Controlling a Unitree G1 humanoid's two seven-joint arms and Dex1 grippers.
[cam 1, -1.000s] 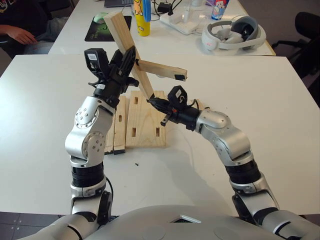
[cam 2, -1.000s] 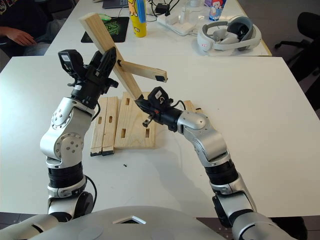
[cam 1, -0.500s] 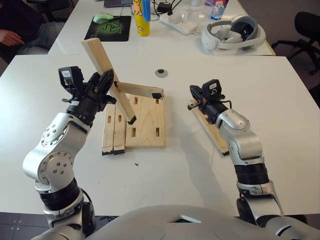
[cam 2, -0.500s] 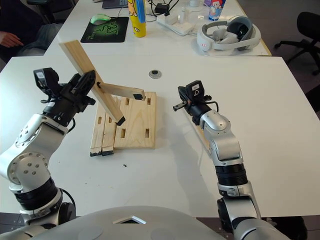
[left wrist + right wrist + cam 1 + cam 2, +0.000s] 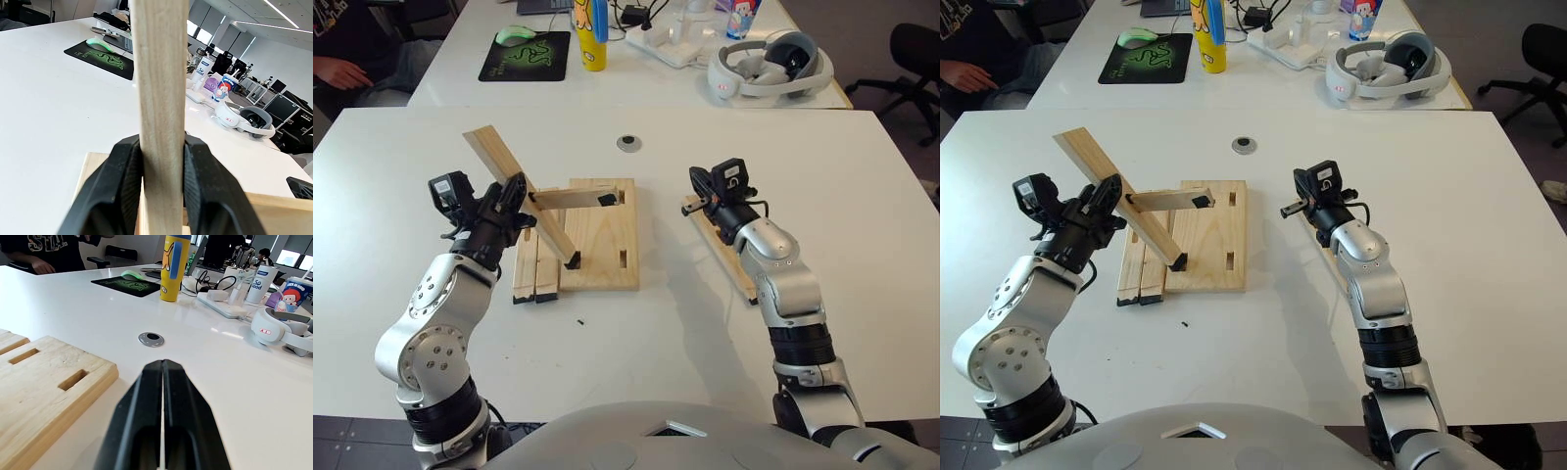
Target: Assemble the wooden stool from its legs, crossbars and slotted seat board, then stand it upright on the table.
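Wide gap between seat board [image 5: 607,230] and right claw [image 5: 700,186]; leg [image 5: 553,233] overhangs board.

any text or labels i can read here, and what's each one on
White sticker on the left wrist's black camera block: too small to read.
Tall yellow bottle: cartoon figure, no readable words.
White blue-lidded cup: print too blurred to trust.
Slotted wooden seat board: no print.

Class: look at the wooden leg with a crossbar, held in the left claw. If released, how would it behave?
Probably stiff: the leg is straight wood, unbent in the left claw. Likely to topple: it leans steeply over the seat board. Its crossbar, jutting sideways, should stop any rolling.
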